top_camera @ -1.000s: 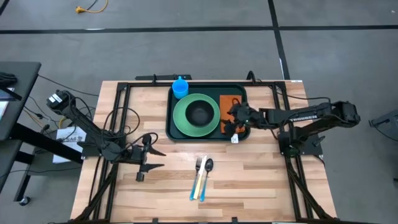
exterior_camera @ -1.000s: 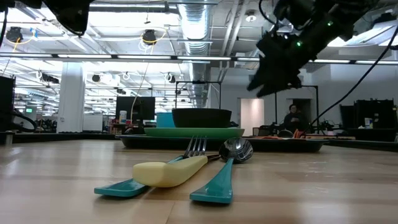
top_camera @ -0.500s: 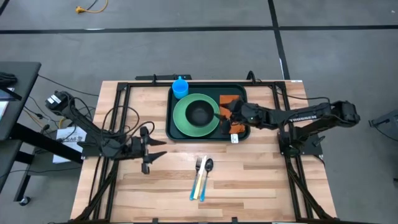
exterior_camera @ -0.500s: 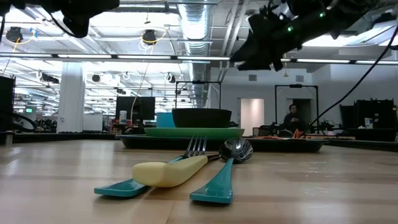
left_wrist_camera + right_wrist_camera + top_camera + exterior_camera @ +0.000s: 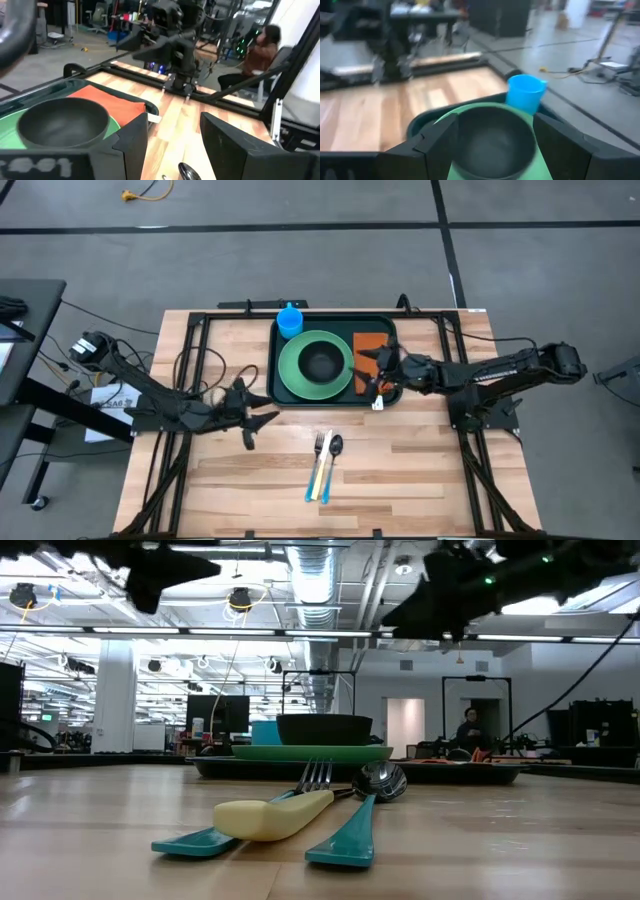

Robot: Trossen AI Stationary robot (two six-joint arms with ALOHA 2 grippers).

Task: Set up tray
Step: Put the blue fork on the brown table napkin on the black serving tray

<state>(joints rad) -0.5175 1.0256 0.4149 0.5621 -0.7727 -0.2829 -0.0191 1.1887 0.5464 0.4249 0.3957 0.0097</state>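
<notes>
The dark green tray (image 5: 335, 319) lies at the table's far middle. On it rest a round light-green plate (image 5: 292, 370) with a black bowl (image 5: 320, 363), a blue cup (image 5: 290, 320) and an orange napkin (image 5: 372, 342). My right gripper (image 5: 368, 370) hovers open over the tray's right part, facing the bowl (image 5: 492, 135) and the cup (image 5: 526, 92). My left gripper (image 5: 262, 420) is open above bare table, left of the cutlery (image 5: 323, 460), and points toward the tray. The left wrist view shows the bowl (image 5: 62, 122) and the napkin (image 5: 112, 102).
A fork, a spoon and a yellow-handled knife (image 5: 275, 815) lie together on the wood near the table's near middle. A small white tag (image 5: 377, 403) sits at the tray's near right rim. Bare wood stretches left and right of the cutlery. A person (image 5: 260, 50) sits beyond the table.
My left gripper has moved toward the far edge and a little toward the table's right, and has turned a little, still pointing roughly right toward the tray. My right gripper has risen above the tray, swinging slightly left over the plate and back.
</notes>
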